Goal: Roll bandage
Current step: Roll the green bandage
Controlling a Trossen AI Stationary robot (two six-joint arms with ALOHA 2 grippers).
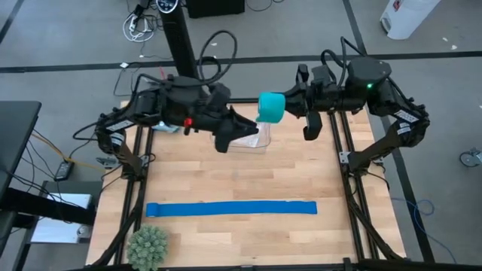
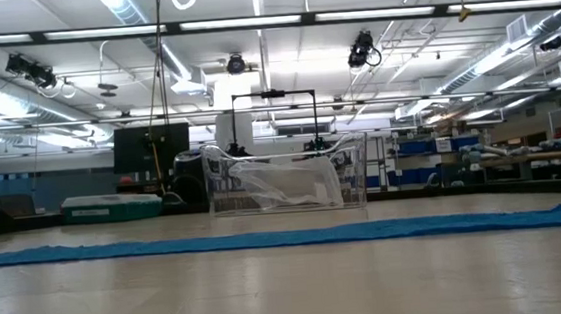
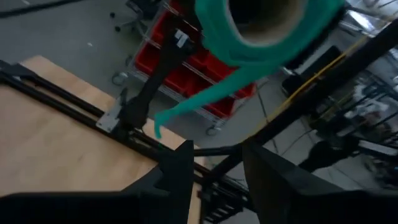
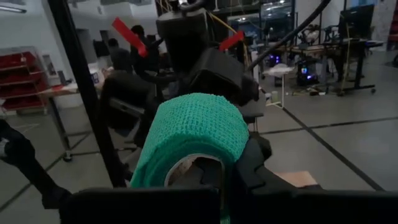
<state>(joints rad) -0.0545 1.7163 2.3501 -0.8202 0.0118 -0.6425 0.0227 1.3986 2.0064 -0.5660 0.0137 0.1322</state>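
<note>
The bandage is a teal roll (image 1: 271,108) held up in the air by my right gripper (image 1: 290,104), over the table's far edge. A loose tail (image 1: 265,133) hangs from the roll above a clear plastic container (image 1: 252,141). In the right wrist view the roll (image 4: 196,134) fills the middle. My left gripper (image 1: 239,132) is open and empty, just left of the roll and a little below it. Its fingers (image 3: 177,180) stand apart under the roll (image 3: 261,28) and the tail (image 3: 186,106). Neither gripper shows in the low view. My right gripper is shut on the teal roll, coming level from the table's right. One finger (image 4: 255,165) lies against the roll's outer wall beside the hollow core (image 4: 189,168); the roll hides the other. The roll is lifted clear, and its tail hangs slack below.
A royal-blue strip (image 1: 231,208) lies flat across the near half of the wooden table (image 1: 226,173), also in the low view (image 2: 287,237). A green spiky ball (image 1: 147,245) sits at the near left corner. The clear container (image 2: 287,181) stands at the far middle.
</note>
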